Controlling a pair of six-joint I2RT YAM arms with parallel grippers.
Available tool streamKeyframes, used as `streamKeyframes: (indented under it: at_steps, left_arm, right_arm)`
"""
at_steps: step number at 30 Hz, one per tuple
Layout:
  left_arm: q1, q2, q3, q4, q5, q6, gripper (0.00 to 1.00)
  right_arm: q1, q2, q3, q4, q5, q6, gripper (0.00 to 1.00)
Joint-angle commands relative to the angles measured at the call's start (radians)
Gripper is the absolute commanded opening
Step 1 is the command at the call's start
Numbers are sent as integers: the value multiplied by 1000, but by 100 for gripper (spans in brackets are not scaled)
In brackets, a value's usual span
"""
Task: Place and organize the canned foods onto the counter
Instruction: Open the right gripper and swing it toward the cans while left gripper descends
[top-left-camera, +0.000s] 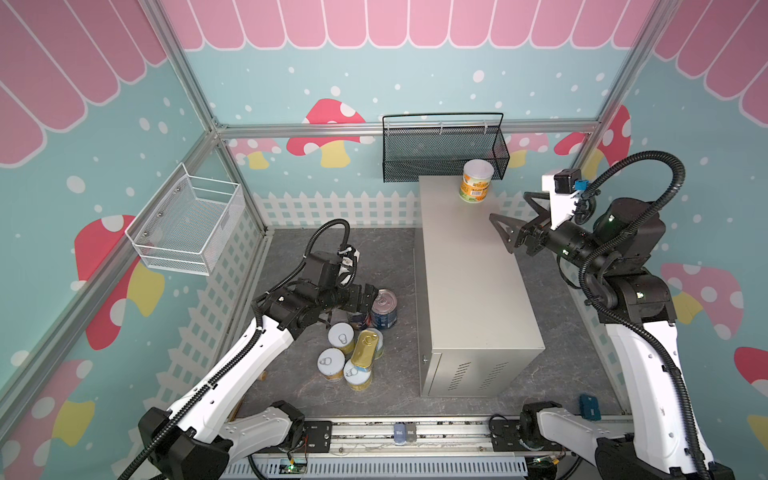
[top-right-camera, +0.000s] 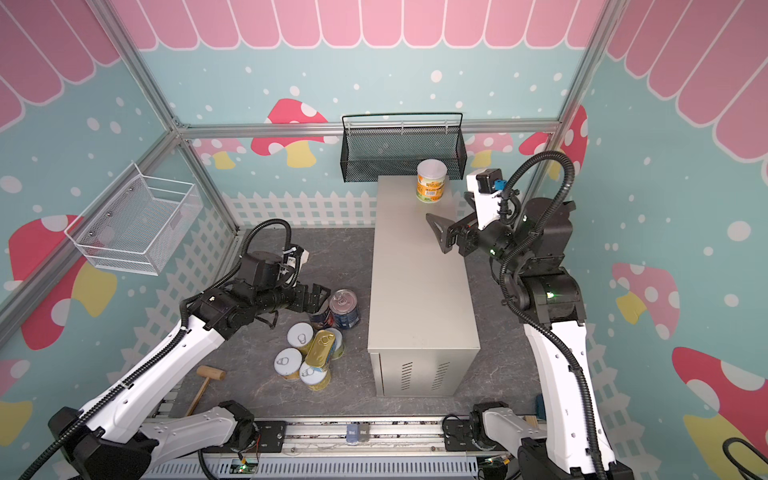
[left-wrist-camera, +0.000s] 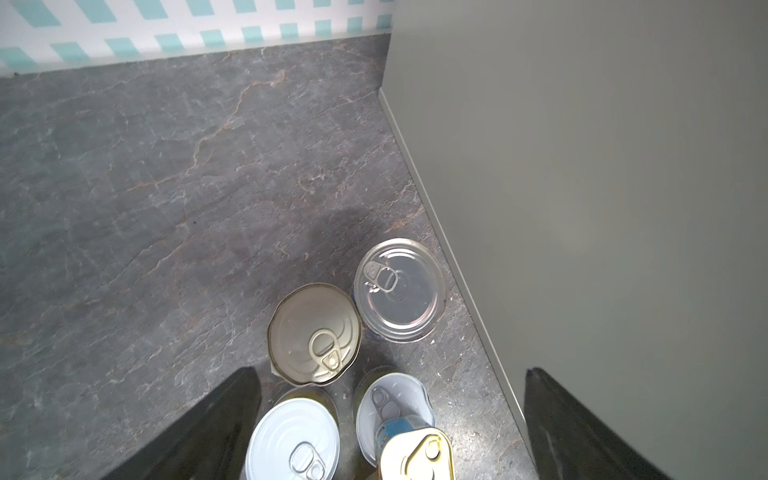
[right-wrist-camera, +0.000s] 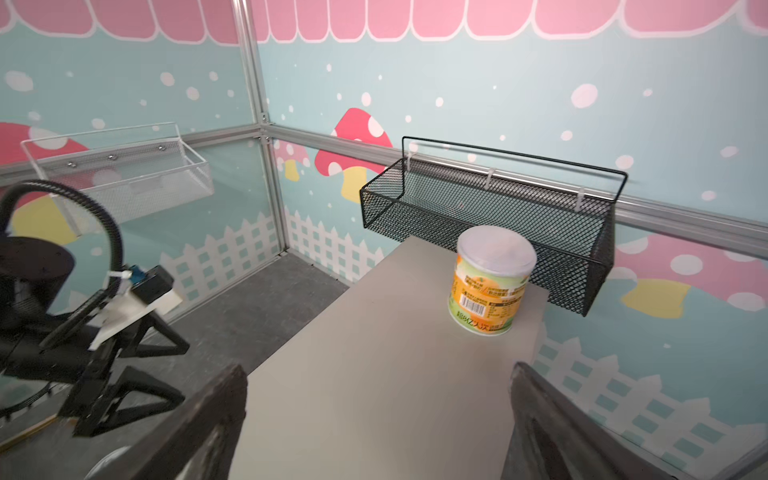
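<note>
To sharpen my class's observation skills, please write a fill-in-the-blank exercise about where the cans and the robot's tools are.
1. The counter carries exactly ____ can.
2. That yellow-labelled can stands upright near the ____ mesh basket.
3. The left tool and the right tool both stand ____, holding nothing.

Missing words: one; black; open

White arm shells (top-left-camera: 631, 374), black joints (top-left-camera: 623, 291) (green lights), ribbed black hoses (top-left-camera: 660, 154), triangular gripper fingers (left-wrist-camera: 195, 440)
</note>
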Motion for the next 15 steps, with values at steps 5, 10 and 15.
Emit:
streamKeyframes:
  at_steps: [5, 10, 15]
  left_arm:
    - [63, 31, -31, -94, -9, -62, 99]
    - [64, 82, -26, -162, -9, -31, 99]
    - [64, 128, -33, -177, -8, 0, 99]
  right_arm:
    - [20, -35, -25, -109, -135, -72, 99]
    - [33, -38, -55, -103, -125, -89, 99]
    - [50, -33, -83, -80, -121, -92, 99]
